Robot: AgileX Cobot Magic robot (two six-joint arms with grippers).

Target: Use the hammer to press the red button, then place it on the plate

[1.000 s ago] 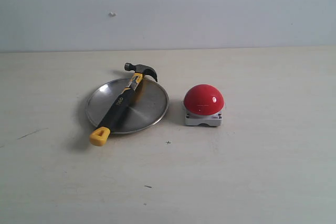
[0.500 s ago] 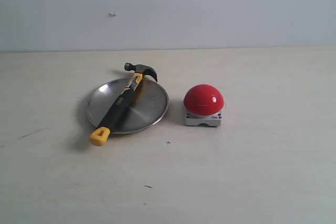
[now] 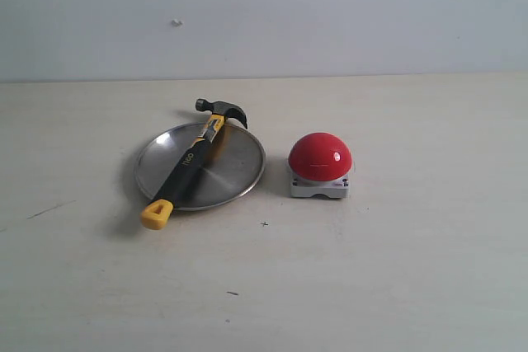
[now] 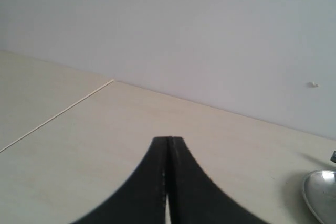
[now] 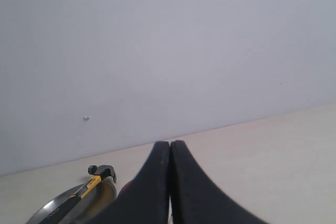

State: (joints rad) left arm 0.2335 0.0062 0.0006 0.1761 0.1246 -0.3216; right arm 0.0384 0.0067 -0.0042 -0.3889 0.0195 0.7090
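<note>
Exterior view: hammer (image 3: 192, 161) lies diagonally across the plate (image 3: 235, 166). Its dark head overhangs the plate's far rim, toward the wall (image 3: 330, 14). The black handle crosses the left half of the dish, and the yellow end sticks out past the near-left rim. Whether that end touches the tabletop (image 3: 396, 269) cannot be told; a shadow sits under it. Plate sits flat, left of centre. Red button (image 3: 320, 157) stands upright just beside the plate on its right, a narrow strip of tabletop between them, not touching. The glossy dome sits on a light-grey square base, with one small highlight near its top. Tabletop is pale, with a few small dark marks on the near side. Wall is plain, with one white speck (image 3: 176, 22) high up. Left wrist view: left gripper (image 4: 168, 145) has two black fingers meeting along a thin seam, so the jaws are together with nothing between them. It sits over bare tabletop well apart from the objects; only a sliver of the plate (image 4: 320, 195) shows at the frame edge. Right wrist view: right gripper (image 5: 170, 148) looks the same, fingers pressed flush, jaws together and holding nothing. Beyond it the hammer (image 5: 94, 179) shows its head and yellow neck on the plate (image 5: 102, 195). A thin red edge of the button (image 5: 126, 186) peeks out, mostly hidden behind one finger.
</note>
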